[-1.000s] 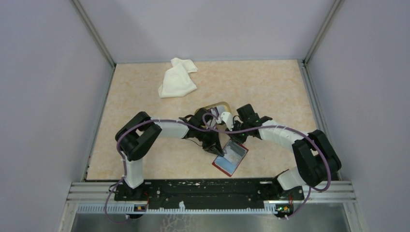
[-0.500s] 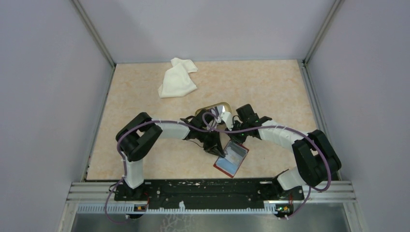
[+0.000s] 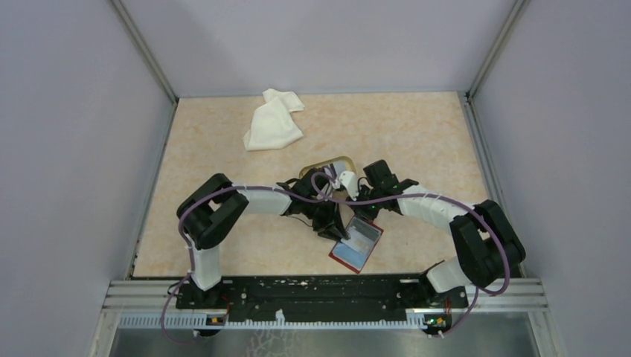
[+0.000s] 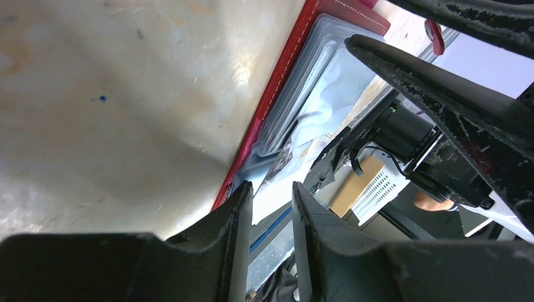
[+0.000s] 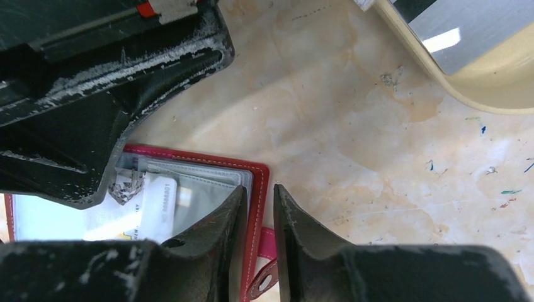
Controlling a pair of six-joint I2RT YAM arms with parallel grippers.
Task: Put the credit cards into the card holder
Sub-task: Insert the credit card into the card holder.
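The red card holder lies open on the table near its front, clear pockets up. My left gripper hangs over its left part, jaws part open around a white card with a diamond picture that lies partly in a pocket. In the left wrist view that card runs into the narrow gap of the gripper, beside the holder's red edge. My right gripper straddles the holder's red edge by the snap tab, jaws part open around it; it also shows from above. A grey card lies in the tan dish.
The tan oval dish sits just behind both grippers. A crumpled white cloth lies at the back left. Grey walls close in the table on three sides. The two arms meet close together over the holder.
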